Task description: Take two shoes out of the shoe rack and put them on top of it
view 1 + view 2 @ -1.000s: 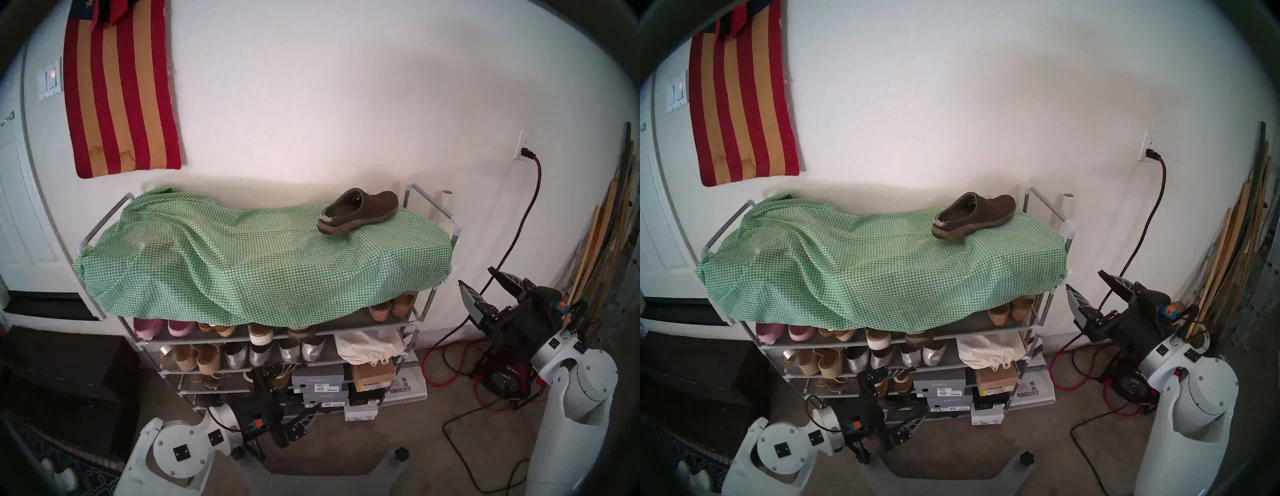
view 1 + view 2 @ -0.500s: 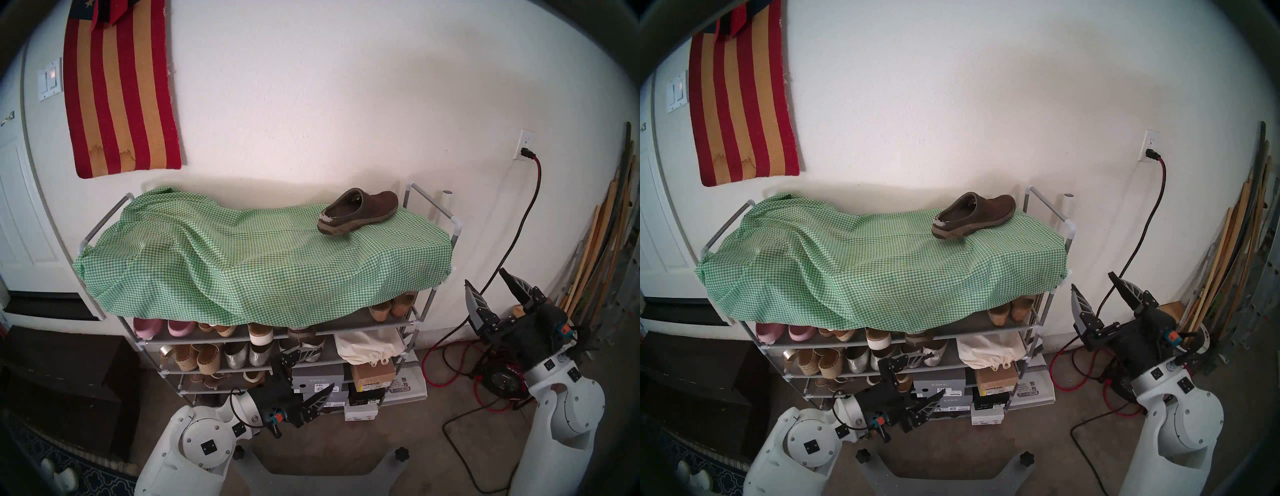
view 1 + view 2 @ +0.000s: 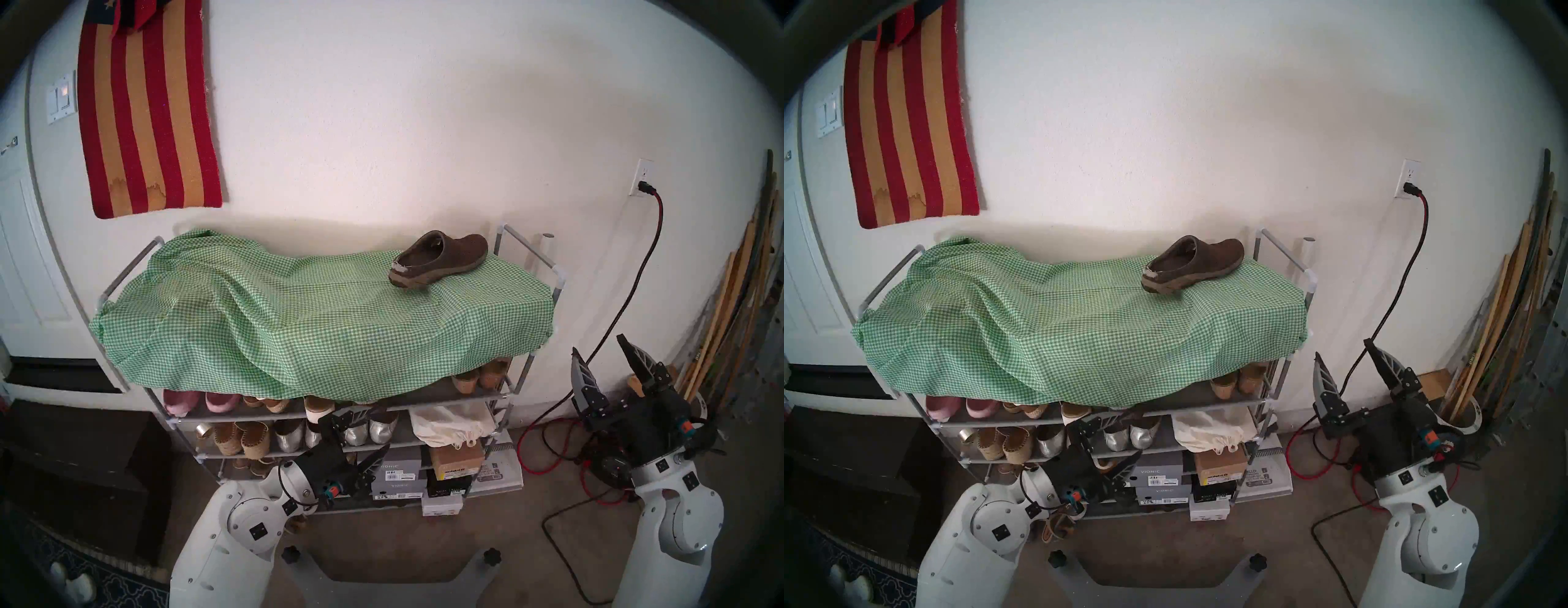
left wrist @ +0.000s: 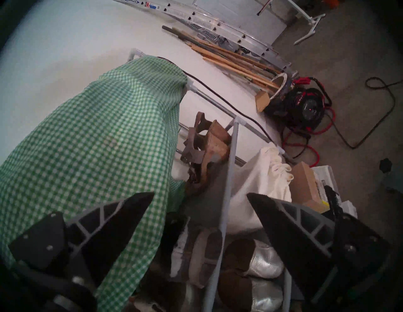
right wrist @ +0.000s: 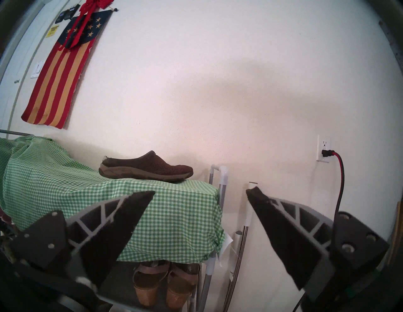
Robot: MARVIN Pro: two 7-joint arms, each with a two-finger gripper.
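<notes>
VIONIC shoebox [image 3: 394, 466], Werner ladder [image 4: 218, 21]

We see the shoe rack [image 3: 509, 397] standing on bare concrete floor [image 3: 424, 547], back against the wall. Green gingham cloth [image 3: 297, 322] covers its top tier, rumpled, front edge drooping over the shelf below. One brown clog [image 3: 439, 259] sits directly on the cloth at the right rear, toe toward the right end rail, frayed heel pointing left. The rest of the cloth top carries only its folds.
</notes>
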